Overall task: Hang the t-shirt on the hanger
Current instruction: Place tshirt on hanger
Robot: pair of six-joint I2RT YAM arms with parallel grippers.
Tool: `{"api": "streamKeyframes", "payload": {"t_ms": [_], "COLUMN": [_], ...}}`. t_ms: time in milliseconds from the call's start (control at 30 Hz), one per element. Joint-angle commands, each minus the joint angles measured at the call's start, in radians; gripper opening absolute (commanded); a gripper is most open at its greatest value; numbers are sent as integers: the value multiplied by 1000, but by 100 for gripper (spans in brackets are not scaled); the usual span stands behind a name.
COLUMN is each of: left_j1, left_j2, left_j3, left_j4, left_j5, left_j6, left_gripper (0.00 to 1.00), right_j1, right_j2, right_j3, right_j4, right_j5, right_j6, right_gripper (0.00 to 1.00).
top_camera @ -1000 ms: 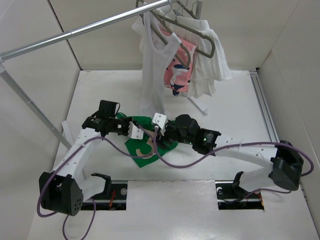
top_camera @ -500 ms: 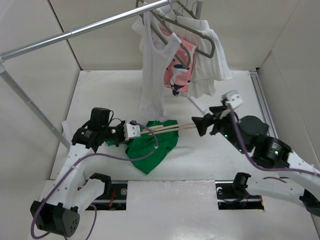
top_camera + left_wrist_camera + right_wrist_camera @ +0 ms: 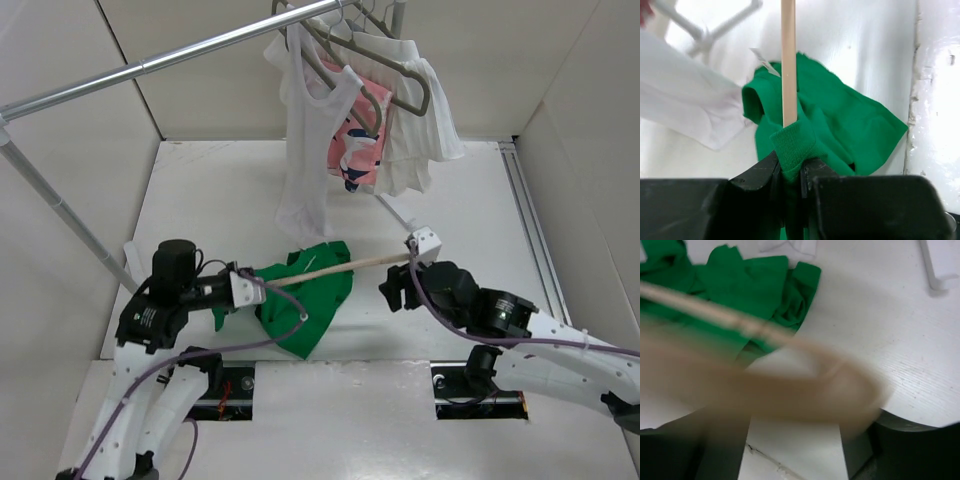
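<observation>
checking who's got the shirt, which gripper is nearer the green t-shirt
Left. The left gripper is clamped on a fold of the t-shirt, touching it. The right gripper sits off the cloth to its right, at the far end of the hanger.

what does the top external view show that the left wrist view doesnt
Only top external: the clothes rail, and the right gripper near the far end of the hanger. Only left wrist: a fold of the t-shirt pinched in the shut left gripper, with the hanger arm running into it. Both: t-shirt, hanger, table.
</observation>
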State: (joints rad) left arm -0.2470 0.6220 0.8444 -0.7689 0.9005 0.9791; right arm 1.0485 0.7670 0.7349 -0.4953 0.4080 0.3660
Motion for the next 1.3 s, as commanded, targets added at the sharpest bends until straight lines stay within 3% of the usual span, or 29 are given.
{"api": "streamKeyframes", "payload": {"t_ms": [0,67,133,233,300,433,533,700,900,967,1100,1200,1267], "left_j1": [0,0,0,0,0,0,0,0,0,0,0,0,0], "left_j2": [-71,-80,-71,-71,-80,-90,-100,-137,-134,-146,-189,-189,-189], "left_j3": [29,19,7,7,7,-2,-2,-48,-33,-33,-73,-73,-24], "left_j4": [-106,-69,14,118,221,460,513,641,557,630,891,838,725], "left_j5": [130,92,92,170,293,390,368,324,270,313,456,556,612], "left_j6": [141,28,-57,-198,-261,-582,-625,-753,-679,-704,-928,-938,-804], "left_gripper": [0,0,0,0,0,0,0,0,0,0,0,0,0], "right_j1": [7,7,7,7,7,7,7,7,7,7,-2,-14,-74], "right_j2": [-148,-202,-245,-226,-189,-167,-257,-450,-529,-464,-229,-24,120], "right_j3": [23,9,-41,-174,-215,-239,-290,-434,-402,-402,-391,-364,-354], "right_j4": [87,48,34,222,331,397,397,438,379,379,495,693,861], "right_j5": [90,106,77,-38,-75,-51,-41,-41,-5,5,-67,-144,-285], "right_j6": [37,37,37,47,71,96,116,244,234,287,310,257,223], "right_gripper": [68,60,60,64,65,63,63,73,84,85,83,83,83]}}
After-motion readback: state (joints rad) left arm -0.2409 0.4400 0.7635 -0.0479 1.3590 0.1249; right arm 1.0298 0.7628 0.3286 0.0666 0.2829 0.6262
